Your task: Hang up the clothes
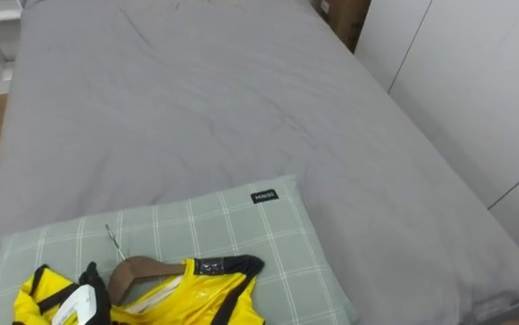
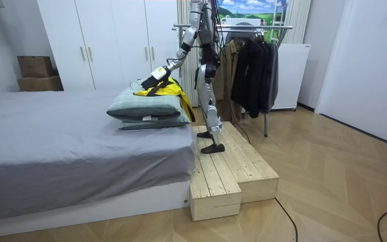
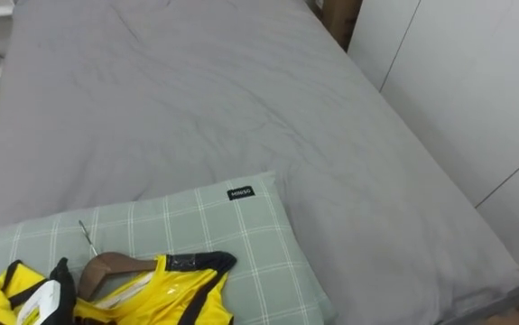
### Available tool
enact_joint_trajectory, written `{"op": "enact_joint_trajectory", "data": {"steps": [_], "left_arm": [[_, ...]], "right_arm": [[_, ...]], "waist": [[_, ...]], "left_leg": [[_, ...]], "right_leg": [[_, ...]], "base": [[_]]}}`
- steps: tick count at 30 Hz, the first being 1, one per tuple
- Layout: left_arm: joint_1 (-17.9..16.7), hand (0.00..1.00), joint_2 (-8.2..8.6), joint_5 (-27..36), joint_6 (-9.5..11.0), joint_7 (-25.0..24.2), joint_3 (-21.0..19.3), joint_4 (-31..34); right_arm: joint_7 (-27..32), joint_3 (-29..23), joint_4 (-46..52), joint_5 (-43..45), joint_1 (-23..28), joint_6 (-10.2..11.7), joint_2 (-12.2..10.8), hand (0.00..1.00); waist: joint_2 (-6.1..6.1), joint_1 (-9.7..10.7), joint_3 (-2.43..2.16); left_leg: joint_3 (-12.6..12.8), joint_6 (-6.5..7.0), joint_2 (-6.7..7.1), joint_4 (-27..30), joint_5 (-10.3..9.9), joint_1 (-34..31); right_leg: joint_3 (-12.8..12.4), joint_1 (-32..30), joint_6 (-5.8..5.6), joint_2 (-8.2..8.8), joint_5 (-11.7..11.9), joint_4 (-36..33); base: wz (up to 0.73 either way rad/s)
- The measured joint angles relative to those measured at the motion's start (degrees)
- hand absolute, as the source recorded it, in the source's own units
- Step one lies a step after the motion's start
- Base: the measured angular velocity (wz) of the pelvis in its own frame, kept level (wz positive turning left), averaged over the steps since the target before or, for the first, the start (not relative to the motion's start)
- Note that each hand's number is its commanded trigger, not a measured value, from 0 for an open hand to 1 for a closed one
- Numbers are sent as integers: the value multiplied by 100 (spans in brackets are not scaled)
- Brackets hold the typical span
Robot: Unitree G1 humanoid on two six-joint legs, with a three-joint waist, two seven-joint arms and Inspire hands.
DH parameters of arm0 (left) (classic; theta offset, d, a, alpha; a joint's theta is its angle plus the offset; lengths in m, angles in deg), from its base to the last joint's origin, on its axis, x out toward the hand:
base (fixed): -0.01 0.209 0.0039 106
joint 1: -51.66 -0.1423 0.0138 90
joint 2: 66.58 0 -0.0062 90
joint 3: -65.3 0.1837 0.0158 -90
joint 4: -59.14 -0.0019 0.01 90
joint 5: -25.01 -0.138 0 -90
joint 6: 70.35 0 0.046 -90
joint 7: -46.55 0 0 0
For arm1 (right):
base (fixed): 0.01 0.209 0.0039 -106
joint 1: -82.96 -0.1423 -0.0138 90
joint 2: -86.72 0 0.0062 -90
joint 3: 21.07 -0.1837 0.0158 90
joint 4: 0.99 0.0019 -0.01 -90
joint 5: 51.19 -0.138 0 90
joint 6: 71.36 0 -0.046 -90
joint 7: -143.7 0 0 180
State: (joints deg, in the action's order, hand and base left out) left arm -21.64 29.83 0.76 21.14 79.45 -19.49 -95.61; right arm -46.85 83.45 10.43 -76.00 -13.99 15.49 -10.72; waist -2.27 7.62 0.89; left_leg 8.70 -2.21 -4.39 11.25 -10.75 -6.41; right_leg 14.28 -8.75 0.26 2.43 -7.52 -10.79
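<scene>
Grey-sheeted bed point(image 1: 241, 108) stretching away, white wardrobe doors point(image 1: 476, 81) along its right edge. Resting at the bed's near left corner, a pale green checked pillow point(image 1: 241, 235). Lying across that pillow's near edge, a yellow garment with black trim point(image 1: 205, 293), collar threaded on a brown wooden hanger with a thin metal hook point(image 1: 137, 271). Set upon the garment's left part, the left hand point(image 1: 71, 305); cannot tell whether its fingers grip or lie spread. Standing on a pale plank platform point(image 2: 233, 168) beside the bed, near a rack of dark coats point(image 2: 254, 67).
</scene>
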Motion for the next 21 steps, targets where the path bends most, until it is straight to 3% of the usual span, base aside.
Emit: {"op": "enact_joint_trajectory", "data": {"steps": [10, 19, 21], "left_arm": [[153, 0, -135, -13, 59, 2, 10, -52], [156, 0, -150, -14, 60, 3, 26, -59], [156, 0, -150, -14, 60, 3, 38, -67]], "right_arm": [[46, 227, 0, -219, -43, 10, 1, 0], [43, 228, 0, -249, -50, 9, -1, 0], [36, 229, -1, -249, -51, 11, -3, 0]], "waist": [[-48, -6, -3], [-61, -4, 7], [-78, -4, 29]], "left_leg": [[-11, 0, -2, 62, 0, -122], [-12, 7, -5, 151, 5, -202], [-12, 7, -8, 151, 5, -212]], "right_leg": [[-2, -124, 2, 14, 1, -95], [-10, -161, 9, 17, 5, -100], [-9, -174, 14, 15, 9, -101]], "base": [[0], [0], [0]]}}
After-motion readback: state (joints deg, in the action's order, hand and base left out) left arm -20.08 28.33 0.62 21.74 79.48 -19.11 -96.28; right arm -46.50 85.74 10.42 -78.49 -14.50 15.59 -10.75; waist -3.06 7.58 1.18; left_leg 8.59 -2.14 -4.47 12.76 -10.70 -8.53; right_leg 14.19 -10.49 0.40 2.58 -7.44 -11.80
